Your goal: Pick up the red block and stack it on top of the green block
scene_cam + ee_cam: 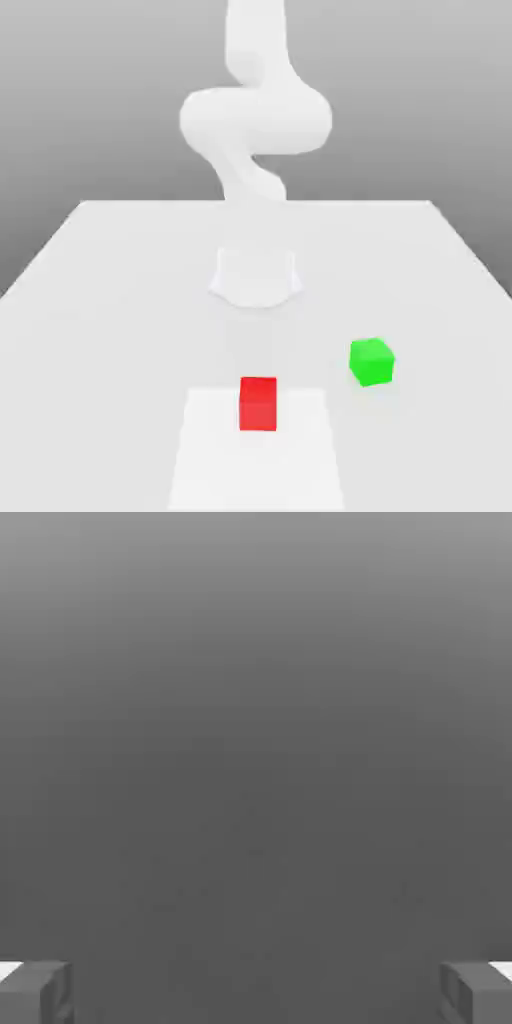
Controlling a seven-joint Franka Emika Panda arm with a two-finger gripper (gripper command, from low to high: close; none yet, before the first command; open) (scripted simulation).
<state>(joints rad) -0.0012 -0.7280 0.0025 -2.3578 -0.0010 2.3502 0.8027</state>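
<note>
Table (110, 260) spreads wide and white before you, with the arm (255, 115) rising at its far side. The gripper (256, 992) has its fingertips (35, 992) spread wide apart with nothing between them. The red block (258, 403) sits near the front, on a paler patch; the green block (372, 361) rests to its right in the exterior view, apart and slightly farther. By your reckoning nothing is done: reaching, grasping, lifting and stacking all remain.
</note>
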